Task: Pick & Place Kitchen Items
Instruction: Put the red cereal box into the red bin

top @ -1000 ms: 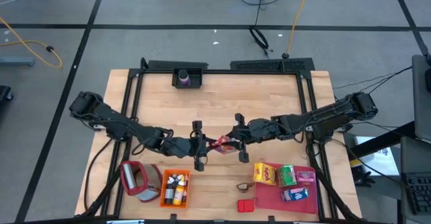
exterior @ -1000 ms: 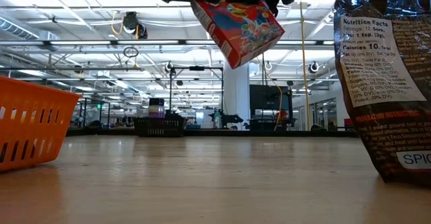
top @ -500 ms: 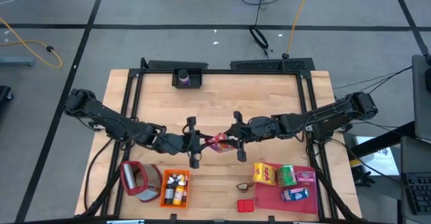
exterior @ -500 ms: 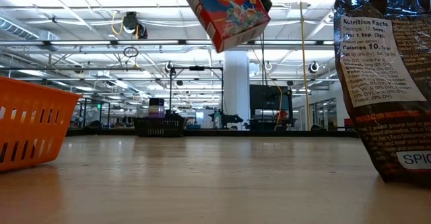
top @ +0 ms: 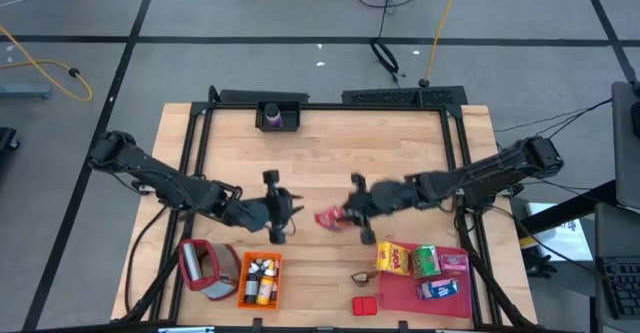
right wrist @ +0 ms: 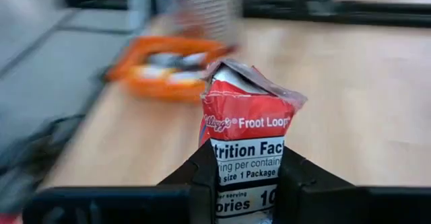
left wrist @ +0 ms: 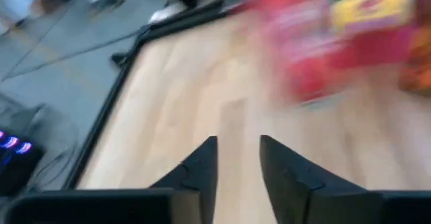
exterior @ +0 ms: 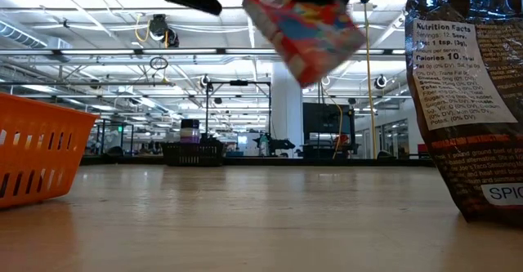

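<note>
Red cereal box [top: 329, 218] is pinched at its lower end between the right gripper [top: 352, 216] fingers, held in the air over table [top: 400, 143] centre. Left gripper [top: 277, 209] sits at its 9 o'clock, apart, fingers parted, nothing between them. Risk: end-only grip, so the box could swing or slip out. Left wrist view is smeared; the tray [top: 400, 291] contents cannot be read there.

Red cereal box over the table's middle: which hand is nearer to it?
Right. The right hand is shut on the red cereal box, holding it above the table. The left hand is apart from it, toward the orange crate.
</note>
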Robot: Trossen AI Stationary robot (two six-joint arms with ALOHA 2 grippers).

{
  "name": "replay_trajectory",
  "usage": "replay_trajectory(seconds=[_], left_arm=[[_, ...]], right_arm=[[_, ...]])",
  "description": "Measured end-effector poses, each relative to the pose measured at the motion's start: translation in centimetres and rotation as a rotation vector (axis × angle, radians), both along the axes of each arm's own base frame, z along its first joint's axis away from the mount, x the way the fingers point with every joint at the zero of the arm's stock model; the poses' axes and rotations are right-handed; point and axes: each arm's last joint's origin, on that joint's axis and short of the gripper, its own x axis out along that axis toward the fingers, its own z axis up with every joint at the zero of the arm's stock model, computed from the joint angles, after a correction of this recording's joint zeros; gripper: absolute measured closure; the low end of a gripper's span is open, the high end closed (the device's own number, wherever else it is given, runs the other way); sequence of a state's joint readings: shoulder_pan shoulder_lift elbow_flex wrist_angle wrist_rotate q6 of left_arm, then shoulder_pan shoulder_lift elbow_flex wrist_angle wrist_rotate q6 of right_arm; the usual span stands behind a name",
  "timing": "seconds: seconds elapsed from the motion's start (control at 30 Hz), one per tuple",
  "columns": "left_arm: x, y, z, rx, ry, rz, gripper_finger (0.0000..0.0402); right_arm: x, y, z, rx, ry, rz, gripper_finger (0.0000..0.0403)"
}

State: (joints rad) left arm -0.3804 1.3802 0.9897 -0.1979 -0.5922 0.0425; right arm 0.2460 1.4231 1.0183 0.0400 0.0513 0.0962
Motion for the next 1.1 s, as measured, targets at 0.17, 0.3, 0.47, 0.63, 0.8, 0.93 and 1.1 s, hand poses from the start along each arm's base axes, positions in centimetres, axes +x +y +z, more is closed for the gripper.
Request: replay_trajectory(seconds=[0.17,0.3,0.47,0.63,0.8,0.93,1.1], left_arm=[[-1.4,1.1,0.6,-0.015,0.015,0.121,0.0237],[-1.9,1.4,0.8,-0.060,0.016,0.148,0.0209],[-1.9,1.3,0.8,-0.069,0.012,0.140,0.0198],[-1.8,1.3,0.8,-0.087,0.006,0.150,0.0203],[-1.8,1.2,0.8,-0.091,0.007,0.148,0.0208],[-1.8,1.2,0.8,-0.093,0.004,0.148,0.0206],[-1.8,1.2,0.9,-0.096,0.001,0.147,0.0206]], right_arm=[[-1.4,1.7,0.6,0.008,0.016,0.068,0.0339],[-2.7,3.9,1.6,0.022,-0.025,0.127,0.0339],[-4.6,6.9,2.5,0.039,-0.053,0.190,0.0340],[-6.9,10.1,2.2,0.039,-0.037,0.171,0.0340],[-9.7,12.9,2.1,0.026,-0.058,0.075,0.0340],[-12.2,14.9,1.9,0.032,-0.083,0.021,0.0340],[-14.2,16.7,0.6,0.042,-0.083,-0.070,0.0340]])
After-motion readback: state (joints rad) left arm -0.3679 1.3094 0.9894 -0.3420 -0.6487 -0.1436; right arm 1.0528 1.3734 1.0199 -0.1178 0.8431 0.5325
